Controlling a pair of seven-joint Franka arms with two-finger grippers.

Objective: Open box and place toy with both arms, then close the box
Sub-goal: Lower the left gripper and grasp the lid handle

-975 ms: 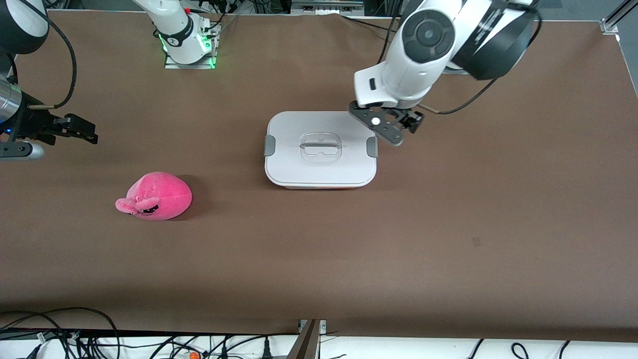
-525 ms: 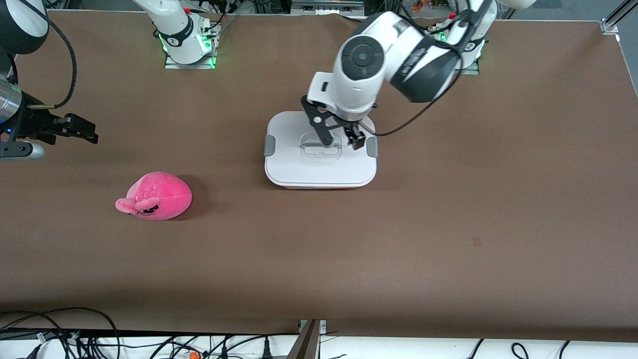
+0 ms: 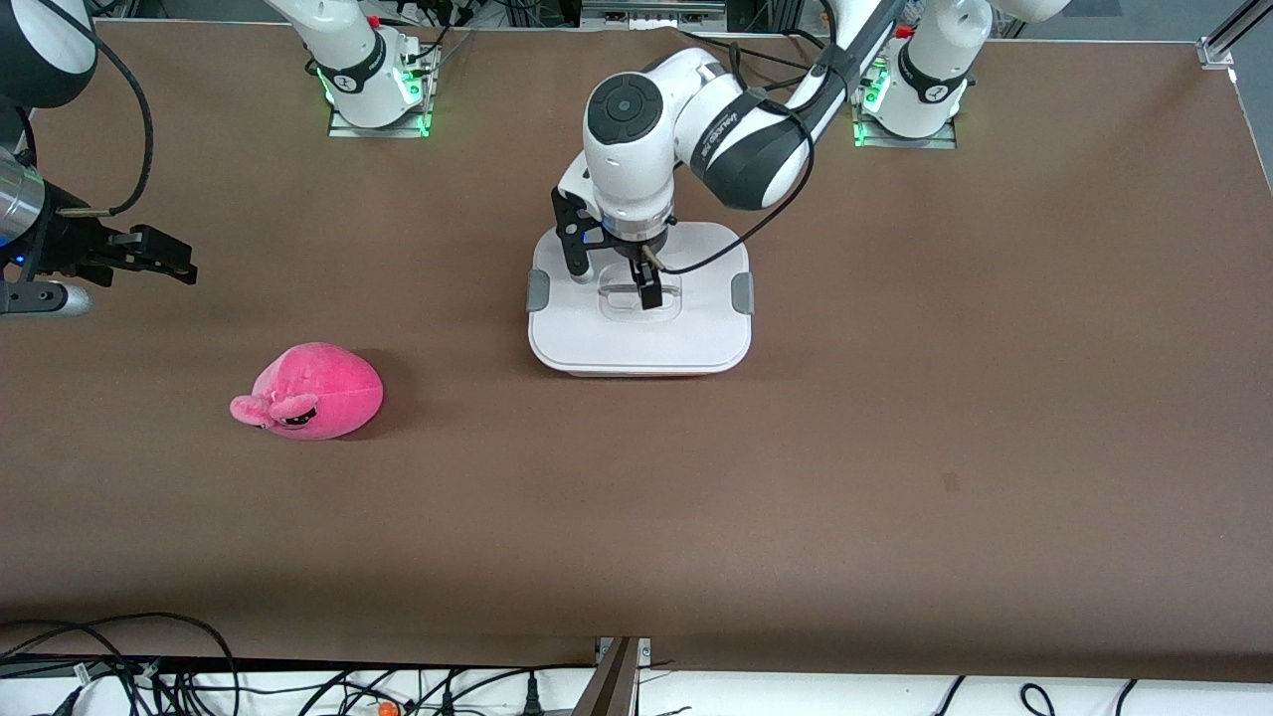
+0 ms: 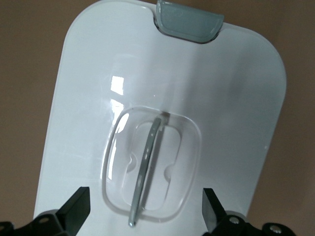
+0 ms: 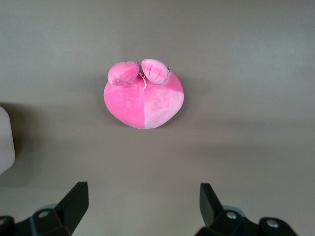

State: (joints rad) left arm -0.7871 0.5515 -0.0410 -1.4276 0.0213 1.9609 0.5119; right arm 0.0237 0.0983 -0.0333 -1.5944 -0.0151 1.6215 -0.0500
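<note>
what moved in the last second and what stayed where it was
The left gripper swung from beside the box's clip at the left arm's end to over its centre handle, open, gripping nothing yet. The lid stays shut; the toy and the waiting right gripper stayed put.

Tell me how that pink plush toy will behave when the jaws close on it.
The toy looks like soft stuffed fabric with a seam, so it will probably squash rather than resist. Its rounded body may rock or roll if nudged sideways. It seems light for its size and unlikely to break. The right gripper hangs open above the table near it, touching nothing.
</note>
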